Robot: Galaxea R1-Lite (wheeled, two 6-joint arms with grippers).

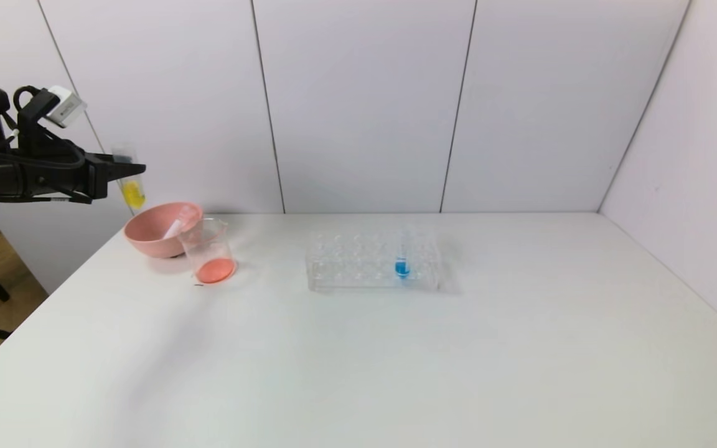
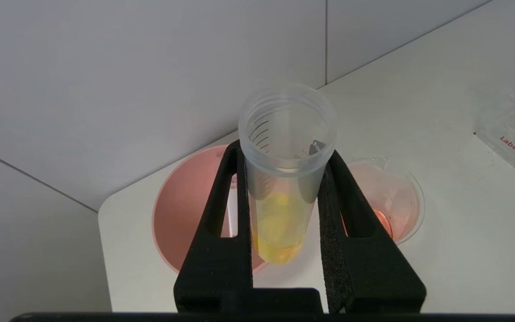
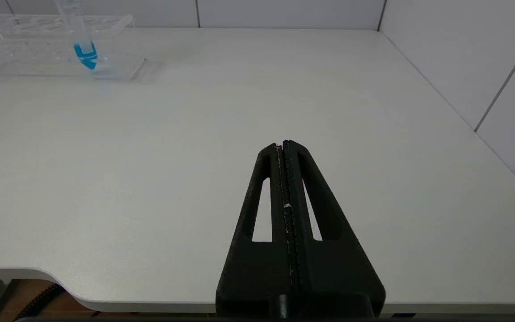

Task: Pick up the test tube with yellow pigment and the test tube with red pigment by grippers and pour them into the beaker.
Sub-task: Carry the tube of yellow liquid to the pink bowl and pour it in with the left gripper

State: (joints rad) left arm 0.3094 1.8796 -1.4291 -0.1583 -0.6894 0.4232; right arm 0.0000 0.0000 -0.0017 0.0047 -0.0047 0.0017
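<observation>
Above the desk, near the pink bowl and the beaker (red already inside), the left tool clamped the light, slick, breakable yellow tube mid-body, best kept firm; the right tool sat closed, empty.

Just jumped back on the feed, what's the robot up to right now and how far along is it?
The left gripper holds the test tube with yellow pigment upright in the air, above the pink bowl and near the beaker. The beaker already holds orange-red liquid, and an empty tube lies in the bowl. The yellow is not yet poured. The right gripper is shut and empty, over bare table. A blue tube stands in the rack.
</observation>
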